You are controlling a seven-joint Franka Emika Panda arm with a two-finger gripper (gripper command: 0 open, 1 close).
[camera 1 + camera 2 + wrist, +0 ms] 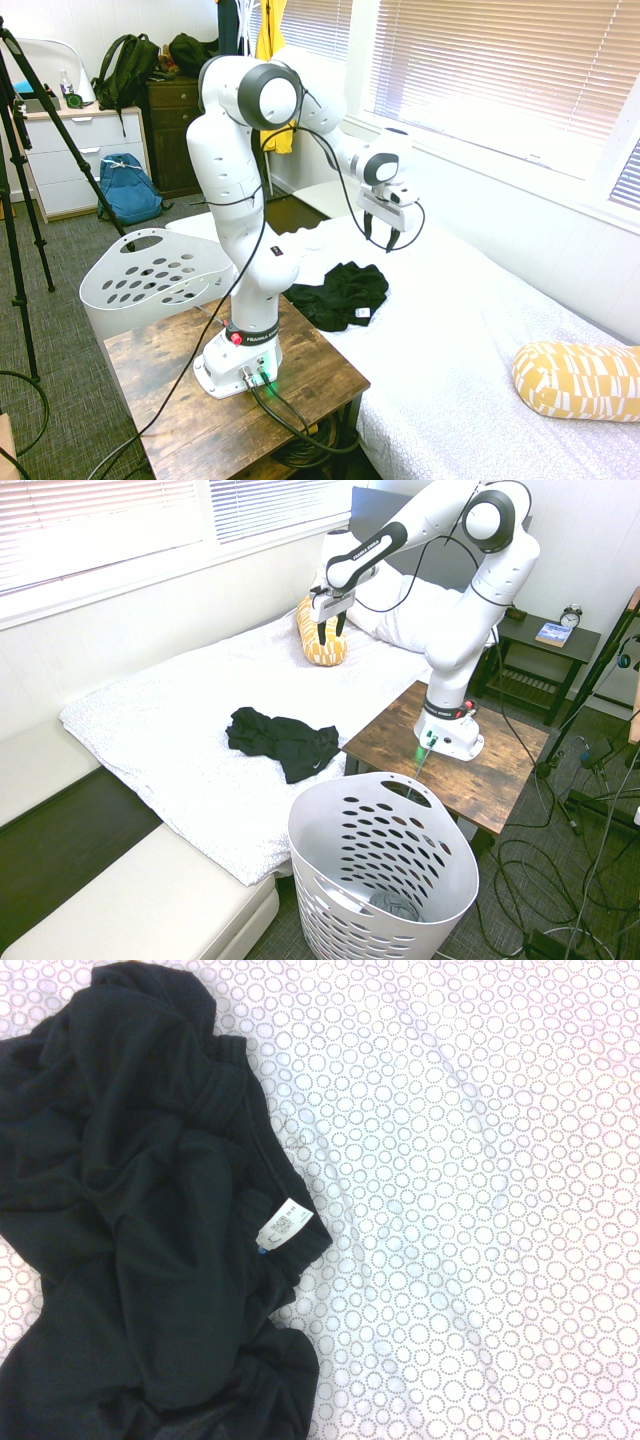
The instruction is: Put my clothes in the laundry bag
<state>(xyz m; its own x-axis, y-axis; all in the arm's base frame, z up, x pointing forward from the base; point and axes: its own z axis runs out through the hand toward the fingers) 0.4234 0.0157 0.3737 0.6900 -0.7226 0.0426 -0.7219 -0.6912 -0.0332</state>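
Note:
The clothes (340, 293) are a crumpled black garment lying on the white dotted bedspread near the bed's edge, also seen from the other side (282, 740). The wrist view looks down on the black garment (130, 1220) with its small white tag (283, 1225) facing up. My gripper (380, 236) hangs open and empty well above the bed, above and slightly beyond the garment; the opposite view shows the gripper (330, 632) in front of a yellow pillow. The white laundry basket (110, 310) with oval holes stands on the floor beside the wooden table, and its wall (330, 900) fills the foreground.
My base sits on a wooden table (310, 385) between bed and basket. A yellow patterned pillow (575, 380) lies at the bed's head. A blue backpack (128, 188) and dresser stand across the room; a yellow jacket (270, 40) hangs behind. Something grey (395, 905) lies inside the basket.

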